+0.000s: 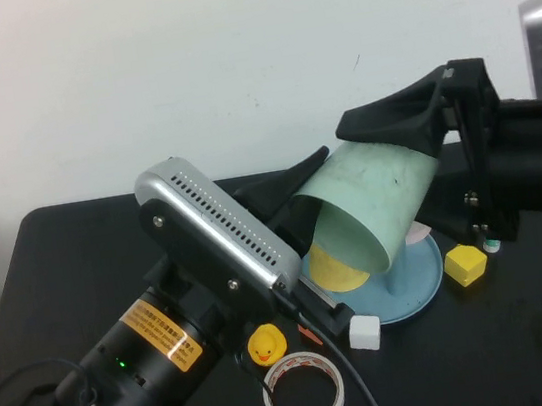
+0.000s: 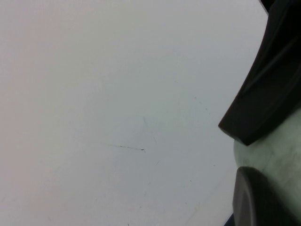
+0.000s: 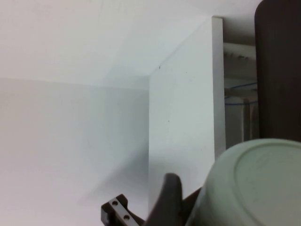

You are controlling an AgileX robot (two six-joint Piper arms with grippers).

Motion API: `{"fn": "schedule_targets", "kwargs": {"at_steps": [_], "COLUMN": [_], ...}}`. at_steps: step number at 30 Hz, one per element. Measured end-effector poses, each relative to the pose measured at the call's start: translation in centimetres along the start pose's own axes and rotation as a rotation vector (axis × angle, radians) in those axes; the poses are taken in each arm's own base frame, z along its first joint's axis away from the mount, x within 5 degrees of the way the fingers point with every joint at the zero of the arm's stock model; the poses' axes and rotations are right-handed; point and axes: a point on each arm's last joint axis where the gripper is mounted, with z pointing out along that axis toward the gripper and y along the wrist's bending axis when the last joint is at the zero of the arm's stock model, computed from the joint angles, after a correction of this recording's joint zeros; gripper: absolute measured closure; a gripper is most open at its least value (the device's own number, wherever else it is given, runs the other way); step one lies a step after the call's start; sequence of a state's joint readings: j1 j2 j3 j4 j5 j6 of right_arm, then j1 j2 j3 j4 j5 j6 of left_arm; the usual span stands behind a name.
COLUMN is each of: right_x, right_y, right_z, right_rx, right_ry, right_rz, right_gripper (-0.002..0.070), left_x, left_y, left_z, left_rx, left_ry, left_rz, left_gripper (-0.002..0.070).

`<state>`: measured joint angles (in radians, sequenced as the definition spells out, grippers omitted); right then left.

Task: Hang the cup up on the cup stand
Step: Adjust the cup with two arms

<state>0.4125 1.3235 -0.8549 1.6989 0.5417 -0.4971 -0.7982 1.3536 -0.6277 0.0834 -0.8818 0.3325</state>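
The pale mint-green tapered plastic cup (image 1: pixel 376 198) hangs tilted between both grippers, above the round light-blue plastic cup stand (image 1: pixel 419 288). The left gripper (image 1: pixel 299 184) pinches its rim tight. The right gripper (image 1: pixel 402 129), spread wide, straddles its base

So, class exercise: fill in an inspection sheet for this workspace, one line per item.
Surface: black table, wall behind it.
Job's things: mint cup held tilted in the air above the cup stand, mouth facing down toward the camera; a yellow cup sits on the stand.
Clutter: rubber duck, tape roll, white cube, yellow cube.
Grippers: left gripper shut on the cup's rim; right gripper spread wide around the cup's base end.
Cables: black cable near the tape roll.
Surroundings: plain white wall.
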Motion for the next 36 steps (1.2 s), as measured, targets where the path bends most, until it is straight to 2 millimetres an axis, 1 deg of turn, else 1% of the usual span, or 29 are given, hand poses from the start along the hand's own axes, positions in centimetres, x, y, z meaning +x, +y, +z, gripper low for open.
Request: {"fn": "schedule_targets", "kwargs": {"at_steps": [5,11,28,30,31,33,36], "right_x": [-0.04,-0.05,-0.08,-0.08,-0.08,-0.08,-0.11], "right_y": [-0.09,-0.07,-0.05,-0.05,-0.05,-0.05,-0.06], "right_z": [0.28,0.28,0.28,0.28,0.28,0.28,0.28], "right_rx": [0.005,0.002,0.001,0.001,0.001,0.001,0.003], "right_ry": [0.002,0.001,-0.003,-0.003,-0.003,-0.003,-0.006], "right_rz": [-0.019,-0.040,-0.069,-0.071,-0.071,-0.071,-0.071], "right_gripper": [0.0031,0.0079,0.0079,0.0080,0.0081,0.0081,0.0081], "left_x": [0.05,0.21,0.27,0.27,0.26,0.25,0.28], "left_y": [0.15,0.34,0.29,0.29,0.25,0.23,0.20], "left_z": [0.00,0.02,0.04,0.04,0.04,0.04,0.04], "left_rx": [-0.017,-0.045,-0.050,-0.050,-0.046,-0.043,-0.039], "left_ry": [0.006,0.020,0.025,0.025,0.023,0.023,0.026], "left_rz": [-0.016,-0.042,-0.052,-0.052,-0.049,-0.048,-0.050], "left_gripper": [0.0669,0.0669,0.0663,0.0636,0.0610,0.0533,0.0399]}}
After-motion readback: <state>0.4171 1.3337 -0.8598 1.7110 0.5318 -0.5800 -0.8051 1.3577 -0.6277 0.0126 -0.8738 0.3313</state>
